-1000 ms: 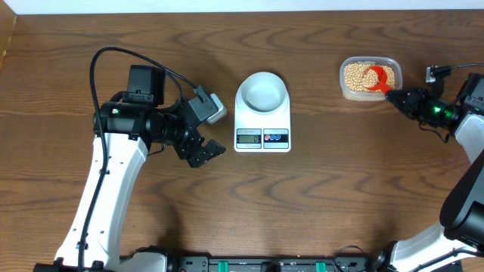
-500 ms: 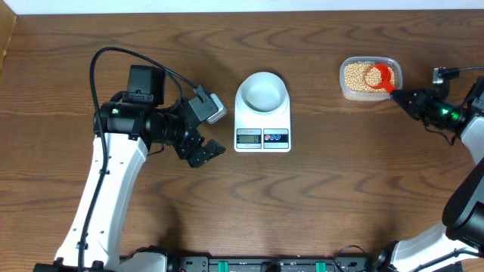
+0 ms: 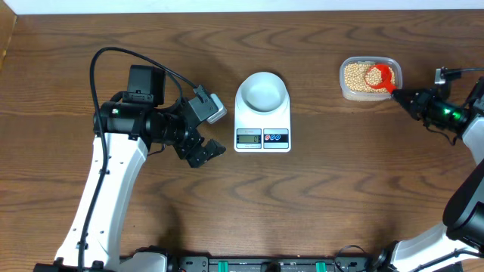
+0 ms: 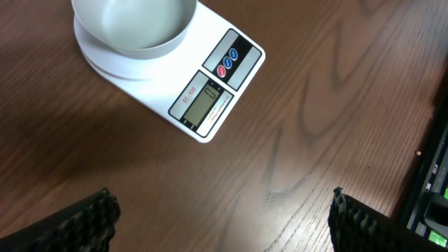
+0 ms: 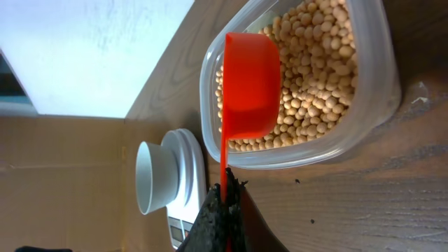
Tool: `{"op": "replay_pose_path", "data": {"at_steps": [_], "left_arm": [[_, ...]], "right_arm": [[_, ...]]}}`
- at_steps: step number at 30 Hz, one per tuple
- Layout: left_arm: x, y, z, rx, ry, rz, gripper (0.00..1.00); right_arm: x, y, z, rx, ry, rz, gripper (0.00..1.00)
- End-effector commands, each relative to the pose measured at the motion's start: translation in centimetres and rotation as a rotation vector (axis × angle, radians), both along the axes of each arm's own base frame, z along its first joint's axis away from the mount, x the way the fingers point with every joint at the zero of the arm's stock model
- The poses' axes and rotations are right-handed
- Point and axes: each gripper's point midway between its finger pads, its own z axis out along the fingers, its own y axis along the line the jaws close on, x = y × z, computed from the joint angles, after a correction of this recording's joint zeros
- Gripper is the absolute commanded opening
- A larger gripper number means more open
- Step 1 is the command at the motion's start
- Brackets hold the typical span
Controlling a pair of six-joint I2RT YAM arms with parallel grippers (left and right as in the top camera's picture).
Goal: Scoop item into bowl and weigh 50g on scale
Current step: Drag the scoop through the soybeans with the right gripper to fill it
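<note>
**Scoop Held Above Beans**

The right end effector is pinching the scoop's thin handle, shut tight. Just ahead, the scoop is held above the beans in the tub. They are looking small, hard and rolly, so easy to spill. The bowl is waiting on the scale, well apart. The left end effector is hanging wide open, empty.

We took it for a robot lab: a white left arm and right arm stood at the front of a wood-grain table, a black cable looped loose, black mounts with green plugs lined the edge, and a plain white wall rose behind.
</note>
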Motion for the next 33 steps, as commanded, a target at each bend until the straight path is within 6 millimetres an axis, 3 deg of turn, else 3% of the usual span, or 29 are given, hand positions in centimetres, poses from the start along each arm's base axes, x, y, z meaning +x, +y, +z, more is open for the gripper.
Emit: {"op": "replay_pose_path", "data": {"at_steps": [1, 33], "left_arm": [[0.2, 0.2, 0.8, 0.004, -0.037, -0.004, 0.98], [0.2, 0.2, 0.8, 0.004, -0.037, -0.004, 0.98]], "right_arm": [[0.0, -0.1, 0.3, 0.044, 0.001, -0.001, 0.01], [0.6, 0.7, 2.6, 0.174, -0.030, 0.016, 0.01]]}}
